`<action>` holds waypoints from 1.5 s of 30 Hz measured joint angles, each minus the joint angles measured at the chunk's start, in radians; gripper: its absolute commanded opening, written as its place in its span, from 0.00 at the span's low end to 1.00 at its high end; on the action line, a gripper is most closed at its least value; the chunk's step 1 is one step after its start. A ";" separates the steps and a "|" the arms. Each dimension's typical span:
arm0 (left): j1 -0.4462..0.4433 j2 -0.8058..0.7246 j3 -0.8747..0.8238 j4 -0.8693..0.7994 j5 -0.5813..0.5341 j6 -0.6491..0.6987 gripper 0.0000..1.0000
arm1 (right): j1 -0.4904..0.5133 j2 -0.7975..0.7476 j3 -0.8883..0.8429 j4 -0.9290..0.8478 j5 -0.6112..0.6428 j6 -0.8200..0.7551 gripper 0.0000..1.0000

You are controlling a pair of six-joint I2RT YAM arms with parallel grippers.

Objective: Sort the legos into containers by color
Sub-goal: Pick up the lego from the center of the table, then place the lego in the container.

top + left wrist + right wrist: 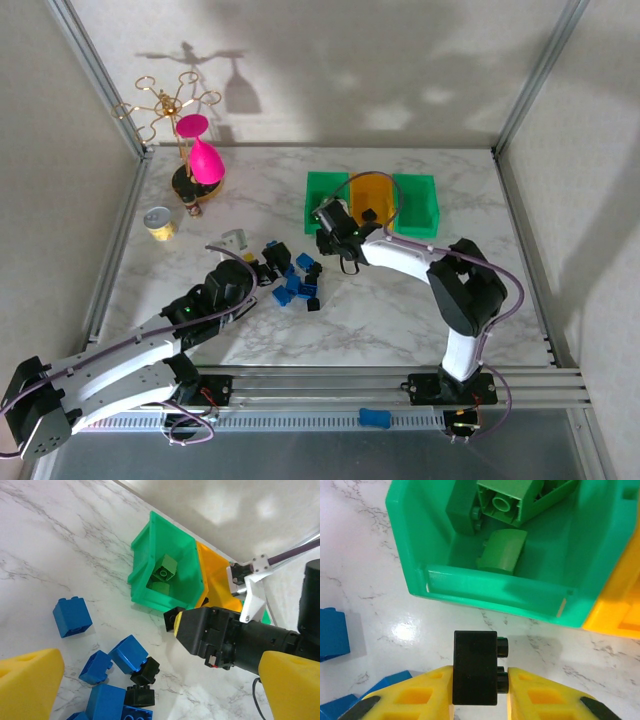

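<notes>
– Beside the near wall of the left-hand green bin (495, 587), outside it, the right gripper (475, 682) pinches one black brick (475, 665) between its fingers.
– Step in hand?
– Delivery. Green bricks (512, 502) occupy that bin, so black likely belongs in the orange bin (620, 610) adjoining. Next move calls for a sideways shift over it, then release.
– Left gripper (160, 680)?
– Fingers spread, empty, over the pile (127, 655) of blue and black bricks.

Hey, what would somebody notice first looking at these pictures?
A black lego sits clamped in the right end effector, just short of the left green bin with green bricks inside. Mid-table lies a heap of blue and black legos; a pink ornament on a gold stand marks the far-left corner.
</notes>
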 measured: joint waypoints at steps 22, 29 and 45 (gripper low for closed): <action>-0.003 0.237 0.158 0.062 0.139 0.082 1.00 | -0.330 -0.121 -0.009 -0.016 -0.053 -0.070 0.30; -0.003 0.264 0.175 0.082 0.154 0.093 1.00 | -0.350 0.034 0.109 -0.004 -0.061 -0.092 0.32; -0.003 0.266 0.179 0.083 0.153 0.107 1.00 | -0.351 0.095 0.181 0.008 -0.097 -0.103 0.38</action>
